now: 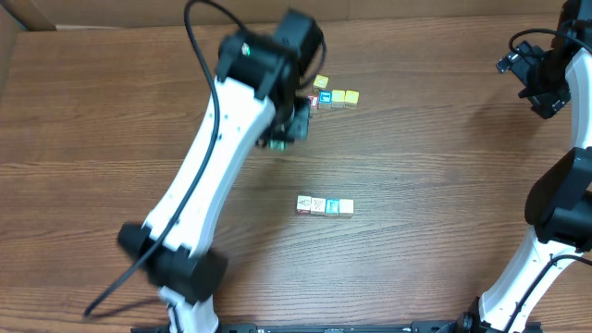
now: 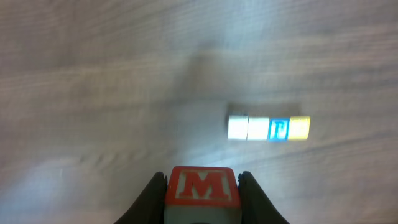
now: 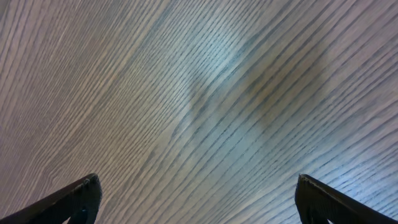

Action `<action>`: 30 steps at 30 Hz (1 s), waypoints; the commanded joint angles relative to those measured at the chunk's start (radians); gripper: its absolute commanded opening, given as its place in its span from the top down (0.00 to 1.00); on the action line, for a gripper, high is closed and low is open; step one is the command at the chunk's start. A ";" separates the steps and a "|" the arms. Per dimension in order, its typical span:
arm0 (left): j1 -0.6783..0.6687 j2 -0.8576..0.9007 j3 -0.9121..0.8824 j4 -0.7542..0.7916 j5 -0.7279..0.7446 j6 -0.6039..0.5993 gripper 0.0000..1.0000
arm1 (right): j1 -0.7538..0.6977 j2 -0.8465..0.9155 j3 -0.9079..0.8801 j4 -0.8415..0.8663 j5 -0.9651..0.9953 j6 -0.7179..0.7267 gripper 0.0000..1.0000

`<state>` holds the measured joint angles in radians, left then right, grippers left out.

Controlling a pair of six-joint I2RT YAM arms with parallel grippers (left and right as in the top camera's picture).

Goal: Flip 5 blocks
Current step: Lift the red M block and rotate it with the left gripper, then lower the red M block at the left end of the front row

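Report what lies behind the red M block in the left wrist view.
Behind the M block, gripped by the left end effector, lies a blurred row of four blocks on the wooden table. What is under the M block is hidden.

Five small wooden alphabet blocks. The M block [image 2: 201, 185] sits upright, clamped between the fingers of the left gripper [image 2: 202, 194] above the table [image 2: 93, 74]. Shows a red-framed face with a red "M". The other four lie in a straight row [image 1: 325, 205] on the table, touching side by side, well apart from the held one. Reads along the row: two pale blocks [image 2: 238, 127], then the blue P block [image 2: 279, 129], then the yellow block [image 2: 300, 127] at the end. Too blurred on the pale faces to give any letter.
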<state>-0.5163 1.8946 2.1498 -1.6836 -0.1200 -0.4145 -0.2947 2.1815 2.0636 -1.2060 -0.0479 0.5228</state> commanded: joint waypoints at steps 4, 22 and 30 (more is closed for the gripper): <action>-0.087 -0.246 -0.340 0.072 -0.092 -0.177 0.81 | -0.003 -0.027 0.011 0.002 0.002 -0.007 0.00; -0.013 -0.173 -0.943 0.706 -0.041 -0.199 0.76 | -0.003 -0.027 0.011 0.002 0.002 -0.007 0.00; -0.013 -0.085 -0.985 0.807 0.027 -0.191 0.78 | -0.003 -0.027 0.011 0.002 0.002 -0.007 0.00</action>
<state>-0.5301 1.7721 1.1740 -0.8890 -0.1284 -0.6006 -0.2947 2.1815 2.0636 -1.2057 -0.0479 0.5224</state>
